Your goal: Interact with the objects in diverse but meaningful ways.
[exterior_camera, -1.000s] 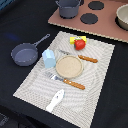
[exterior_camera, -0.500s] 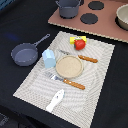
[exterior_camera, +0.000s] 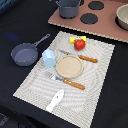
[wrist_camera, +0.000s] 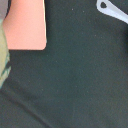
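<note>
In the exterior view a red tomato (exterior_camera: pixel 80 44) lies against a flat yellow packet (exterior_camera: pixel 74 39) at the far edge of a striped placemat (exterior_camera: pixel 97 75). A light-blue boxy cup (exterior_camera: pixel 48 58) stands at the mat's edge on the exterior view's left. Beside it a dark grey long-handled frying pan (exterior_camera: pixel 24 54) sits on the black table. A white flat utensil (exterior_camera: pixel 55 100) lies at the mat's near edge. Only the wrist view shows the gripper. The wrist view shows dark cloth, a pink board corner (wrist_camera: pixel 25 25), the pan's handle, part of the grey pot and a gripper finger.
A tan round plate (exterior_camera: pixel 68 66) sits mid-mat between an orange-handled knife (exterior_camera: pixel 84 58) and fork (exterior_camera: pixel 69 82). At the back, a pink stove board (exterior_camera: pixel 107 27) carries black burners, a grey pot (exterior_camera: pixel 67 7) and a pale bowl (exterior_camera: pixel 122 16).
</note>
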You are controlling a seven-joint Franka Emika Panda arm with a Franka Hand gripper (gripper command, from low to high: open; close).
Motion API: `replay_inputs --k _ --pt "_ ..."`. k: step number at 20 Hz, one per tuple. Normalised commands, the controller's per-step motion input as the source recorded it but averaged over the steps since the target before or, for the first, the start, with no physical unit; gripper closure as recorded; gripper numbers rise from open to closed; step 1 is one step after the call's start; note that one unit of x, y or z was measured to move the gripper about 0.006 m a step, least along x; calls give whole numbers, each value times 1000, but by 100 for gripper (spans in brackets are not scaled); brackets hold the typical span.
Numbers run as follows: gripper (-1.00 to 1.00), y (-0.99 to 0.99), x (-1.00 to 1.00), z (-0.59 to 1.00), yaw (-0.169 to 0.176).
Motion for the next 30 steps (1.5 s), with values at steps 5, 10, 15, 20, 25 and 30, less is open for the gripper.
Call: replay_inputs --k 5,10,15,20,25,30 --pt "-100 69 507 -33 -35" --pt "-100 -64 770 -63 -62" --pt "-100 -31 773 -78 -77" --pt "-100 -78 829 -48 -24" --pt "-100 -258 763 -50 0" --pt "-100 -359 631 0 0"
